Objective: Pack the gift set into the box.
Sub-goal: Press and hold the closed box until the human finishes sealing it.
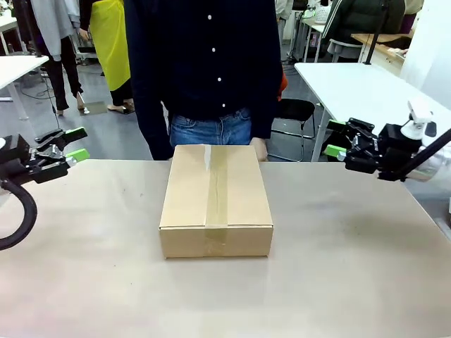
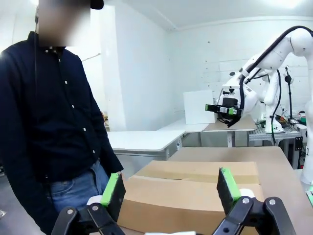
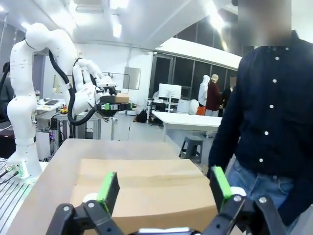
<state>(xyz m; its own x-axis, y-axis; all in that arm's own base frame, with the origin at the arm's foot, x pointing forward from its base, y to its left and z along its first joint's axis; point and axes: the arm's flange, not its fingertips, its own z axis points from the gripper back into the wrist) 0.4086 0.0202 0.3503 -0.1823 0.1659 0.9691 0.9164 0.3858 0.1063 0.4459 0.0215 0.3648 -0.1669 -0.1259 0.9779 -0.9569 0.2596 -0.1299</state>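
On the counter (image 1: 84, 282) before you sits the box (image 1: 215, 201), taped shut, unlabelled; left hand (image 1: 75, 144) and right hand (image 1: 337, 141) released.

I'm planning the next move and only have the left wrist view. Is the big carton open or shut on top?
Observer: Shut. In the front view the box has its flaps closed, with a strip of tape running down the middle of the top.
Operator: Is the right gripper carrying anything?
Observer: No. In its own wrist view the right gripper is open, with only the box beyond its green pads.
Operator: Is the person holding the box?
Observer: I can't tell. The front view shows the person's hand just behind the far right corner, but not whether it is touching.
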